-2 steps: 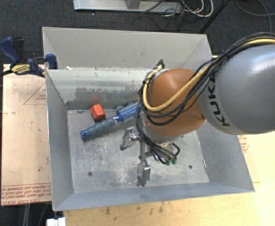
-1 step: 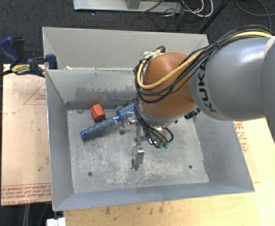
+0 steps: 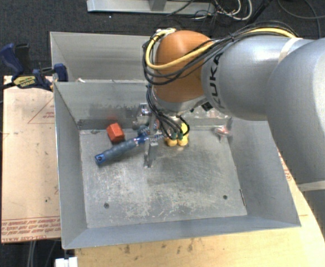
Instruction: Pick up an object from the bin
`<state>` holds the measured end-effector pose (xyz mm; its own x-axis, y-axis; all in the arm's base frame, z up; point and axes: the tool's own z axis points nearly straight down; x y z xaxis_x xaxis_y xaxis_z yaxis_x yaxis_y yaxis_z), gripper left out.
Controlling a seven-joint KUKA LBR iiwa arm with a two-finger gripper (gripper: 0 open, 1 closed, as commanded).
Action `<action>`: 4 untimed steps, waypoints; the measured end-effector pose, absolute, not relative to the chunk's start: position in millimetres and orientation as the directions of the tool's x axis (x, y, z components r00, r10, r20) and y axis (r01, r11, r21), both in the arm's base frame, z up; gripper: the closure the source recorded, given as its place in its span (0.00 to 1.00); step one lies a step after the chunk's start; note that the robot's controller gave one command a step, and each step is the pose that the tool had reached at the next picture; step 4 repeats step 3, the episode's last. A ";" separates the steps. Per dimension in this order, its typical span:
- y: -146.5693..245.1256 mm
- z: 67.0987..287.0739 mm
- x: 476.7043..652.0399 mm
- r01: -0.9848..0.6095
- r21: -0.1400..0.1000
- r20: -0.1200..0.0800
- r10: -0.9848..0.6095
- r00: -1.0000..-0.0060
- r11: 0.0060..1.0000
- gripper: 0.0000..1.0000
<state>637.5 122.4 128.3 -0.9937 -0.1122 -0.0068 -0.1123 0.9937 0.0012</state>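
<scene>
My gripper (image 3: 148, 159) hangs low over the back middle of the bin, under the arm's orange cover. Its tip stands at the right end of a long blue pen-like tool (image 3: 117, 151), which lies slanted across the floor towards the left. Whether it touches the tool I cannot tell. A small red-orange block (image 3: 114, 132) sits just behind the tool's middle, near the back wall. Close to the right of the gripper lies a small yellow thing (image 3: 177, 141), partly hidden by the cables.
A small clear, pinkish thing (image 3: 223, 130) lies by the back wall at the right. The bin's sloped walls rise on all sides. The thick arm covers the bin's right back corner.
</scene>
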 end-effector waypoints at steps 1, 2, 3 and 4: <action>87.2 84.4 646.6 -0.036 0.005 -0.001 -0.036 -0.999 0.999 0.00; 86.3 83.5 645.9 -0.035 0.001 -0.001 -0.035 -0.999 0.999 1.00; 76.9 245.3 633.6 -0.005 0.001 -0.010 -0.005 -1.000 1.000 1.00; 76.9 245.3 633.6 -0.005 0.001 -0.010 -0.005 -1.000 1.000 1.00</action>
